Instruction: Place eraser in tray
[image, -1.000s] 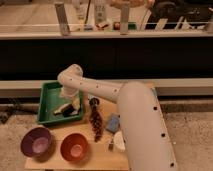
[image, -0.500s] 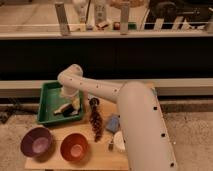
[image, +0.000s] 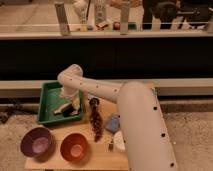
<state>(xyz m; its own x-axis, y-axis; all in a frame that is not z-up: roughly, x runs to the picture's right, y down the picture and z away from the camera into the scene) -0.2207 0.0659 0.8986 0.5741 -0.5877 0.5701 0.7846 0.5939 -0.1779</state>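
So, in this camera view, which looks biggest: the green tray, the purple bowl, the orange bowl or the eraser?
1. green tray, with the gripper over it.
2. purple bowl and orange bowl: too alike to rank.
3. eraser, smallest.

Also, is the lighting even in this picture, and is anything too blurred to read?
Camera view: warm, dim light; the band behind the table is almost black. The gripper over the green tray is soft, and so is the eraser below it. The purple bowl shows mild glare.
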